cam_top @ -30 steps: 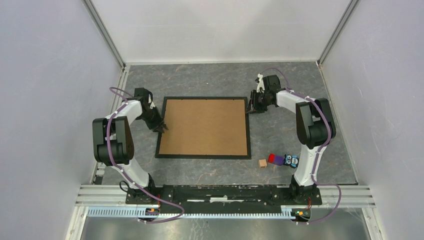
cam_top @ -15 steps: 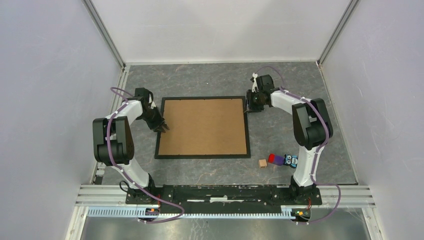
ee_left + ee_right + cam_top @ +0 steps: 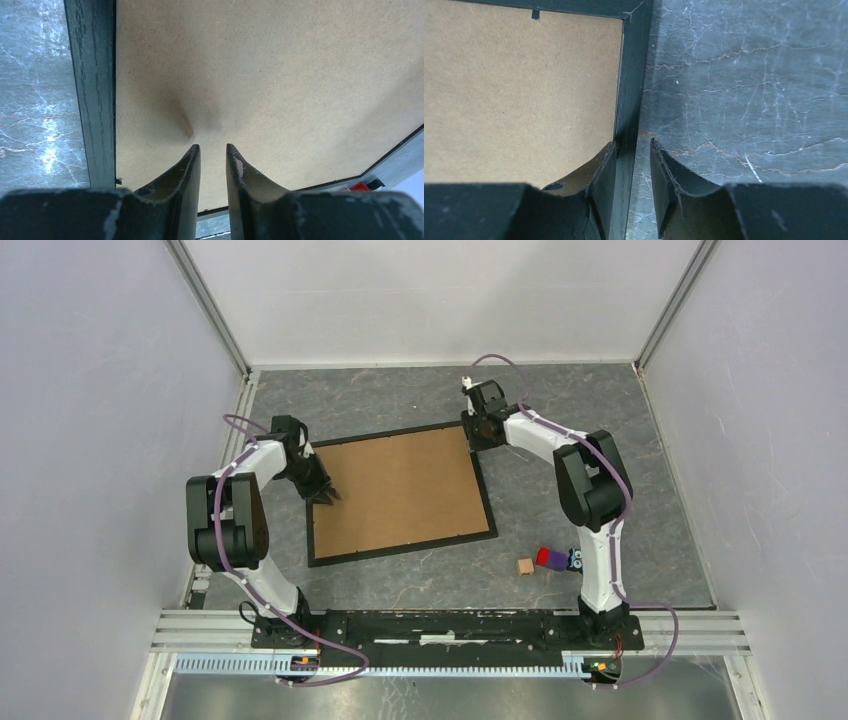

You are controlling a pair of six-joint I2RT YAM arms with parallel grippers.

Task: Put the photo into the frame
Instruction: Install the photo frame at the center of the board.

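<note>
The frame (image 3: 400, 548) lies flat and askew mid-table, with the brown backing board (image 3: 398, 490) up. The left gripper (image 3: 210, 146), its 2 jaws slightly apart and empty, is at the board's left side. The right gripper (image 3: 634, 142) straddles the frame's far-right rail; I cannot tell if it clamps.

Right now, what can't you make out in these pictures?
- Photo: not visible in any view; the backing board covers the frame's opening.
- Frame's front face: turned down against the table, every view.
- Small toys, near right: too small in the top view to identify.
</note>
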